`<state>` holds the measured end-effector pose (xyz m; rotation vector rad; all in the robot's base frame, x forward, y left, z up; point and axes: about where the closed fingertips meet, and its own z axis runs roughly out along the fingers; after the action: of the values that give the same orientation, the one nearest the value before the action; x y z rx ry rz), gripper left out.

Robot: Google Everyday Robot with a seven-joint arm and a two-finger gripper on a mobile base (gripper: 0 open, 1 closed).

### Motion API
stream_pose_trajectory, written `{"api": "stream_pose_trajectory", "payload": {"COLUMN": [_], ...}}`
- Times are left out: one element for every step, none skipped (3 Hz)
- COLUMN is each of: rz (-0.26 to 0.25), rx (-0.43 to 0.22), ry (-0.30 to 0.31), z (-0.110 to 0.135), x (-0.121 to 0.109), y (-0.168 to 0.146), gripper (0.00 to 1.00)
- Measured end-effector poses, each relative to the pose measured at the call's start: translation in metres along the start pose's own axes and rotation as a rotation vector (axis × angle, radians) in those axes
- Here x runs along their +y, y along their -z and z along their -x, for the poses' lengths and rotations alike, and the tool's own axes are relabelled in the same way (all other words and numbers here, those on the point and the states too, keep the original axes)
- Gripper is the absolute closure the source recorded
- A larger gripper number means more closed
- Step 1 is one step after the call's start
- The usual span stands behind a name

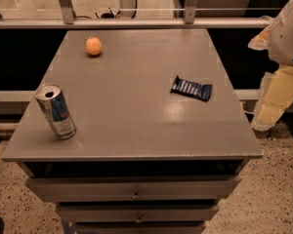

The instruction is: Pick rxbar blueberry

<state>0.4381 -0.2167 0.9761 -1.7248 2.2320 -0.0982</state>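
Quick rundown of the scene. Grey table (pixel 136 111) w/ a flat top, and a stack of drawers (pixel 136 189) underneath at the front, each w/ a small knob in the middle.

The bar (pixel 191 88) is lying flat on the right half of the top, roughly mid-depth and closer to the right edge than to the centre. Dark navy wrapper w/ pale lettering, long side running approx left-right, left end sitting a bit further back than the right one. Nothing is touching it, just bare tabletop all around.

Other stuff on the top:
- Can (pixel 56 112), silver and blue, near the front left corner. It's on its base but looks slanted in this view, w/ the top leaning toward the back left. There's a dark hole in the lid.
- Orange (pixel 93 46) at the back left, on its own.

Both are well apart from the bar.

The arm (pixel 289 30) comes in at the far right edge, white up top w/ pale yellow segments below. The gripper (pixel 266 117) hangs off the table's right side, past the edge and above the speckled floor (pixel 278 194), not over the top at all. It's near the bar's side of the table but clearly apart from the bar, no contact. It's spread wide open, tbh. It isn't carrying anything afaict.

Behind the table there's a metal rail (pixel 136 22) running across.
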Motion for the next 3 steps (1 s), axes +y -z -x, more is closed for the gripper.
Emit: {"api": "stream_pose_trajectory", "payload": {"rz": [0.000, -0.010, -0.023], "rx": [0.000, -0.022, -0.108], "ry": [0.000, 0.011, 0.000], "z": [0.000, 0.001, -0.003], "x": [0.000, -0.009, -0.040], "y": [0.000, -0.006, -0.029], "gripper": [0.00, 0.00, 0.00]}}
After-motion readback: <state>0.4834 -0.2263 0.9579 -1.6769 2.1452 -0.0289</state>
